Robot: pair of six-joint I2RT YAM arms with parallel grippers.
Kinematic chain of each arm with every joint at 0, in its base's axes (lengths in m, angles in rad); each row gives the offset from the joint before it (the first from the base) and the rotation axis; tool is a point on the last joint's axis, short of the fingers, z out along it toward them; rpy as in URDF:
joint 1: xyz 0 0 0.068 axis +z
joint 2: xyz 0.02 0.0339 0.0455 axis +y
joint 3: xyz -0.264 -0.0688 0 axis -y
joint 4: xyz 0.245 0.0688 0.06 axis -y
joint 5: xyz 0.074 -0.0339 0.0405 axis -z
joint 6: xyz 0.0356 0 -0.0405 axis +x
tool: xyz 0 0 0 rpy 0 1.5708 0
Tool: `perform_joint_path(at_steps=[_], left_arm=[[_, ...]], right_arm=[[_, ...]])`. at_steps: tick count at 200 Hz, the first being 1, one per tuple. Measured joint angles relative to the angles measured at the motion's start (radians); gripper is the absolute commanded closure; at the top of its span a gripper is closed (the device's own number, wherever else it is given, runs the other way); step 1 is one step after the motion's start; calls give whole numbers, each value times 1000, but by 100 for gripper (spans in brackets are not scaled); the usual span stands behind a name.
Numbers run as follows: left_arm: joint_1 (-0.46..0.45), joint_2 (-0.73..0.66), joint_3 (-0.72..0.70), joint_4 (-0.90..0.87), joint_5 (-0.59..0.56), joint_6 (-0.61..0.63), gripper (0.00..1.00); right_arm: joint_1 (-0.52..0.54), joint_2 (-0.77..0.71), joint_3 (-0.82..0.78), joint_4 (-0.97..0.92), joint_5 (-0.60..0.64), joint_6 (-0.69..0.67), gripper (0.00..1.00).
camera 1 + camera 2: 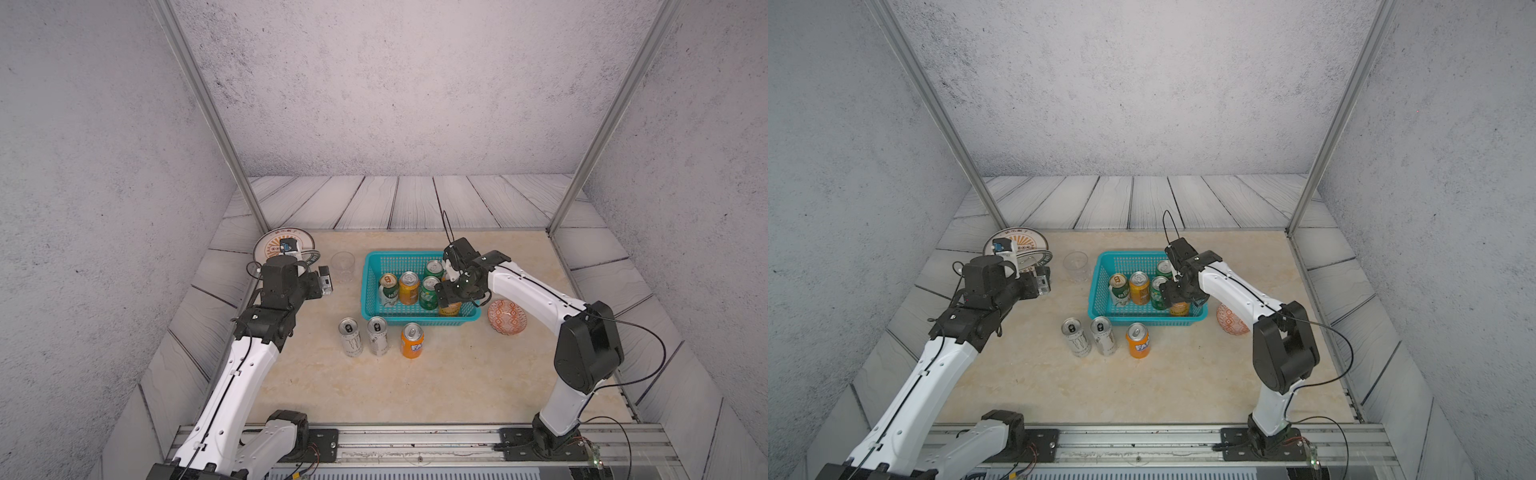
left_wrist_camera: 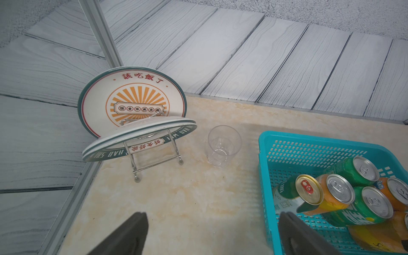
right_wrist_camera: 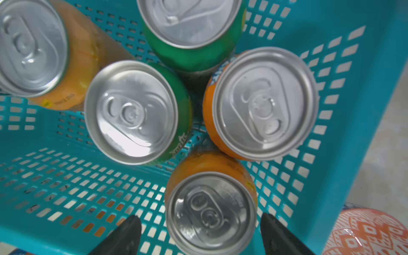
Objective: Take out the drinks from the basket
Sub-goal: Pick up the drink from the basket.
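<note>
Silver cans (image 1: 350,337), two, and one orange can (image 1: 412,340) stand out on the worktop (image 1: 457,374); six cans (image 1: 409,289) sit in the basket (image 1: 365,282). Right fingers (image 3: 130,234) spread astride the corner can (image 3: 212,212); left fingers (image 2: 132,231) spread, empty.

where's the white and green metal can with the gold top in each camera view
Both top views: the white and green gold-topped can stands at the picture-left end of the cans in the turquoise plastic mesh basket.
Left wrist: the can is lower right, gold lid with red tab.
Right wrist: not in it.
Shared landmark: the basket, seen in all four.
</note>
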Motion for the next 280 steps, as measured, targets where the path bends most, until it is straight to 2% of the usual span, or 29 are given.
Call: perform_joint_path(at_steps=[73,183,280], left_arm=[[16,0,0,0,24,-10,1],[20,3,0,-1,45,-17,1],[23,15,0,-3,52,-24,1]], right_arm=[[9,100,26,7,32,16,17],[11,108,28,5,64,27,31],[12,105,77,-74,84,26,37]])
